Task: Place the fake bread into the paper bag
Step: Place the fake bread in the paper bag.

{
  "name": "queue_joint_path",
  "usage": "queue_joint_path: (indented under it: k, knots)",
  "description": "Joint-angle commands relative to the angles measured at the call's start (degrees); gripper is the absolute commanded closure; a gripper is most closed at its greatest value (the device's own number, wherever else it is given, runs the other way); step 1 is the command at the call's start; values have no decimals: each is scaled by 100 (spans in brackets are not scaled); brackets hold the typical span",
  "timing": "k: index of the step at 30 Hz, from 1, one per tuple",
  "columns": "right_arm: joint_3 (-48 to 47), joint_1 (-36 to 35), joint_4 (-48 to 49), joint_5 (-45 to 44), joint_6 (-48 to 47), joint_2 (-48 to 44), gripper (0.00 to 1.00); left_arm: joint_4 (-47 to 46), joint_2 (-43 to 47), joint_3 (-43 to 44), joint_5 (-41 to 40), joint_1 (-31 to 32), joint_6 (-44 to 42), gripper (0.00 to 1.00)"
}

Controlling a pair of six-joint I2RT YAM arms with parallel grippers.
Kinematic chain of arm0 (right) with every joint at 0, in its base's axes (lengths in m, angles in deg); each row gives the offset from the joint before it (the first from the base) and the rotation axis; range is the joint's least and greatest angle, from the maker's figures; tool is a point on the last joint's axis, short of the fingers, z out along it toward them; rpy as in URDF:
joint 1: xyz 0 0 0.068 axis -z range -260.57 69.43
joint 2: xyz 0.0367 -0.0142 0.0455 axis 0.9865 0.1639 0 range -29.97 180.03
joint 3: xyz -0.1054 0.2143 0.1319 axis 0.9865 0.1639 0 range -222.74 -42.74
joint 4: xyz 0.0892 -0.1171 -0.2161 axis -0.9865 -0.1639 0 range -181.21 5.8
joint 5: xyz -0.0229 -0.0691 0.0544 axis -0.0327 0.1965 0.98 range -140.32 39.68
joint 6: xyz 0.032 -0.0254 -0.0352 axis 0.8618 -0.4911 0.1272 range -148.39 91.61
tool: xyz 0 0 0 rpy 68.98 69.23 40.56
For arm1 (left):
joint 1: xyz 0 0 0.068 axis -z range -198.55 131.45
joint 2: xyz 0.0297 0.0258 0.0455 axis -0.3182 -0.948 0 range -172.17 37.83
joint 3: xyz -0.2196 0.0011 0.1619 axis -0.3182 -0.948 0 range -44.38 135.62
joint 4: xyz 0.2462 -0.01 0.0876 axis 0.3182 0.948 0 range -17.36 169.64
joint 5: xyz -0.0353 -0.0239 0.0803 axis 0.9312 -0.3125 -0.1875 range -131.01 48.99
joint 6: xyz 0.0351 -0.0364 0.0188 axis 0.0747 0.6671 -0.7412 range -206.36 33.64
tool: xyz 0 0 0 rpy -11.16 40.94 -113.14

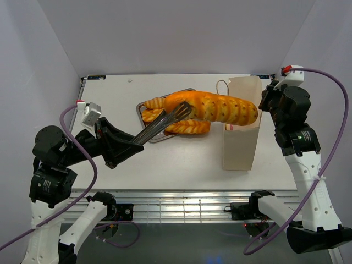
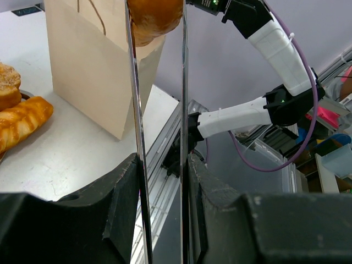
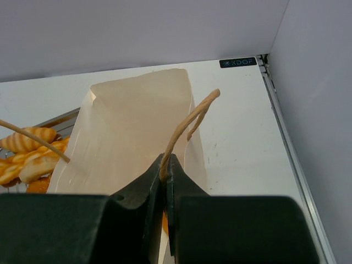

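Holding the metal tongs (image 1: 159, 125) in a firm clamp, your left gripper (image 1: 132, 143) has its fingers closed partway against the two steel blades. The blades in turn pinch the left end of the fake bread baguette (image 1: 220, 108). The loaf hangs above the table at the centre of the top view. Its long axis runs left to right and close to level, pointing away from the tongs toward the paper bag (image 1: 240, 146) at right of centre.

Its right tip overlaps the bag's open mouth in that view, but you cannot tell from these pictures whether it has crossed the rim. Your right gripper (image 3: 165, 168) is pinched fully shut on the string handle (image 3: 187, 121) and steadies the bag upright.

The loaf looks longer than the mouth is wide, so it probably has to tip nose-down to go in. The left arm is the one carrying it.

Watch the bag's near wall, which the loaf could snag or fold, and the second handle loop hanging across the opening. Other loaves (image 1: 190, 128) lie on the silver tray (image 1: 157, 138) just below the tongs.
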Motion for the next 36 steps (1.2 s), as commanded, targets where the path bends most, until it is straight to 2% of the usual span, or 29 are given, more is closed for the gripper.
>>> queue_joint_path:
  k: [1, 9, 16, 22, 29, 32, 36]
  knots:
    - [40, 20, 230, 24, -92, -102, 92, -198, -39, 7, 42, 25, -300, 100]
    - [75, 20, 230, 129, -144, -58, 92, -171, -416, 174, 165, 25, -538, 100]
    - [92, 20, 230, 173, -311, -14, 92, -286, -1031, 613, 586, 25, -810, 100]
    - [207, 20, 300, 235, -382, 30, 92, -216, -1664, 1298, 991, 25, -1188, 100]
    - [189, 20, 327, 305, -426, 74, 92, 338, -2324, 2459, 1368, 25, -1997, 100]
    - [189, 20, 344, 349, -417, 74, 92, 303, -2482, 2600, 1929, 25, -2173, 100]
    - [215, 20, 371, 367, -391, 65, 92, 303, -2447, 2381, 2168, 51, -2322, 100]
